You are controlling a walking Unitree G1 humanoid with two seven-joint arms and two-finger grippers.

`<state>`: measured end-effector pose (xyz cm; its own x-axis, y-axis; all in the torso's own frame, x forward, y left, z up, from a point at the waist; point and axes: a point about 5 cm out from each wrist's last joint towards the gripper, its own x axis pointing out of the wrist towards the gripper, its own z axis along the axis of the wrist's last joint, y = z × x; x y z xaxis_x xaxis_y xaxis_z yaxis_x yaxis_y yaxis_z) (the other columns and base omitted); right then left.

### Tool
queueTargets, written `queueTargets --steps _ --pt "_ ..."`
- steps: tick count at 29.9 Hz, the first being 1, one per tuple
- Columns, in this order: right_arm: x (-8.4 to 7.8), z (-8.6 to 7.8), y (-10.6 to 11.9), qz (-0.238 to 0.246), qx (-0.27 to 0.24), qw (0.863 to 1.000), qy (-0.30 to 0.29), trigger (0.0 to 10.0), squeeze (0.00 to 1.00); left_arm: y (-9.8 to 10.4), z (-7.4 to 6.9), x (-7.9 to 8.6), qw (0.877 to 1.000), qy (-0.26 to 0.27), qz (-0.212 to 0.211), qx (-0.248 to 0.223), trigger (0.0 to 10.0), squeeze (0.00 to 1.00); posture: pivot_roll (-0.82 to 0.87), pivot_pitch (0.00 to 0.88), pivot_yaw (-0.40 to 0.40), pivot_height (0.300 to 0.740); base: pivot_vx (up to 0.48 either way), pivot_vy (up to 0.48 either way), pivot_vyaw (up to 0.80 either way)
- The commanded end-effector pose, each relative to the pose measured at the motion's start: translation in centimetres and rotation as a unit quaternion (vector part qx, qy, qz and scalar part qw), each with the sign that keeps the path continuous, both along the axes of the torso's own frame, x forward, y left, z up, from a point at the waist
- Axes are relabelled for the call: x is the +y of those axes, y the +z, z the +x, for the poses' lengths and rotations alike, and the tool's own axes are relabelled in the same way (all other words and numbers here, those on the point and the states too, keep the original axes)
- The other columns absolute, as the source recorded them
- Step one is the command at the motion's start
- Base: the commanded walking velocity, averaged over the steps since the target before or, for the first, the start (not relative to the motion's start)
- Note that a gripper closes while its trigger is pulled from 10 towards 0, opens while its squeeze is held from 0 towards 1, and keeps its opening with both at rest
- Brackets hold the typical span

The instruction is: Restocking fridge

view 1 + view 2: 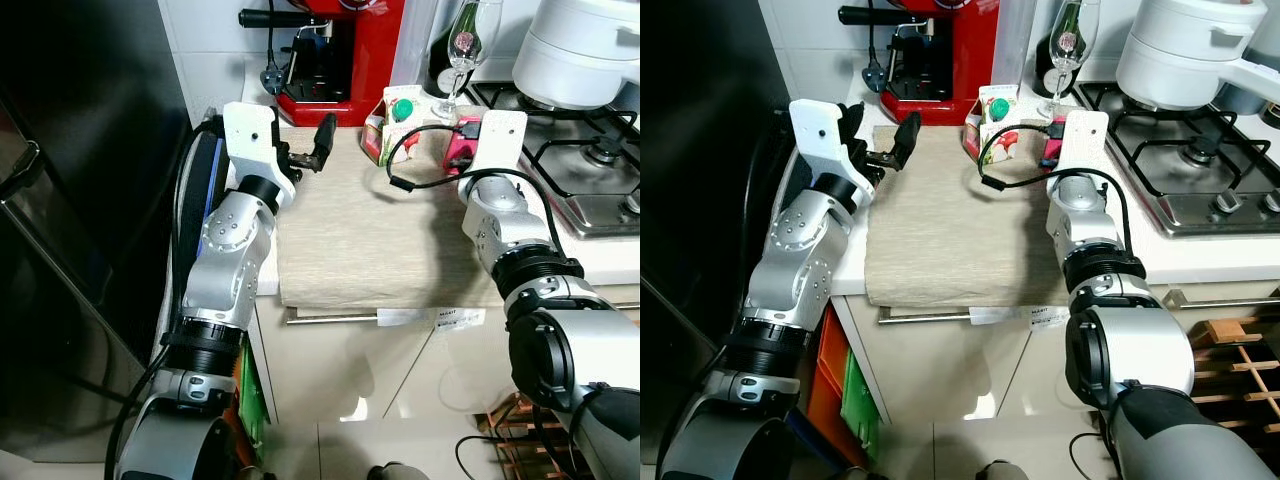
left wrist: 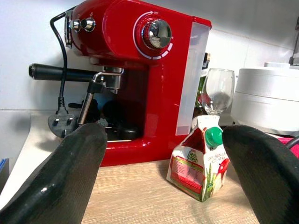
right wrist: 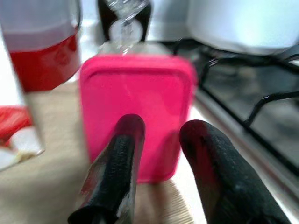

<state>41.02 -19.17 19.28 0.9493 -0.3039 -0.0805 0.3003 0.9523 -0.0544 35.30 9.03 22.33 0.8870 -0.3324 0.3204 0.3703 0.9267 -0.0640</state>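
Pink box (image 3: 135, 114): flat, rounded corners, standing on edge on the worktop (image 1: 350, 240) just right of the juice carton (image 1: 392, 128). The right gripper (image 3: 161, 140) is the nearer, directly before it, fingers a little apart, gripping nothing. Carton: gable-topped, green cap, upright. The left gripper (image 1: 305, 150), left of the carton, gapes wide, empty.

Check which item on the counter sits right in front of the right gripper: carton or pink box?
The pink box, directly ahead of the right gripper beside the hob. The juice carton, with its green cap, stands further to the robot's left.
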Motion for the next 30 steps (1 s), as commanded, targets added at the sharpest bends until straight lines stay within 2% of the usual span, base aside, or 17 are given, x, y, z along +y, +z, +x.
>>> queueTargets --steps 1,7,15,24,28,29,30 --pt "-0.2 0.2 1.2 0.013 -0.024 1.0 -0.011 10.0 1.0 0.8 0.0 0.0 1.0 -0.001 0.004 -0.011 10.0 0.0 -0.19 0.033 0.043 0.735 0.0 0.0 0.0" --pt "0.5 0.4 1.7 0.004 -0.036 0.999 -0.008 10.0 1.0 0.4 -0.3 0.7 1.0 0.009 0.009 -0.009 10.0 0.0 -0.16 0.045 0.033 0.735 0.0 0.0 0.0" --pt "1.4 0.5 1.2 0.018 -0.025 0.999 0.013 10.0 1.0 0.3 -0.5 1.4 1.0 0.019 0.014 -0.004 10.0 0.0 -0.14 0.064 0.027 0.735 0.0 0.0 0.0" --pt "0.7 0.5 1.2 0.01 -0.019 1.0 0.004 10.0 1.0 0.2 -0.6 1.3 1.0 0.019 0.013 0.0 10.0 0.0 -0.14 0.068 0.028 0.735 0.0 0.0 0.0" --pt "0.6 0.6 1.5 -0.01 -0.014 1.0 0.008 10.0 1.0 0.2 -0.4 1.1 1.0 0.016 0.013 0.002 10.0 0.0 -0.15 0.056 0.031 0.735 0.0 0.0 0.0" --pt "0.6 0.6 1.6 -0.011 -0.014 1.0 0.01 10.0 0.0 0.3 -0.3 1.0 1.0 0.014 0.013 0.001 10.0 0.0 -0.15 0.055 0.032 0.735 0.0 0.0 0.0" --pt "0.6 0.6 1.6 -0.011 -0.014 1.0 0.01 10.0 0.0 0.3 -0.3 1.0 1.0 0.014 0.013 0.001 10.0 0.0 -0.15 0.055 0.032 0.735 0.0 0.0 0.0"
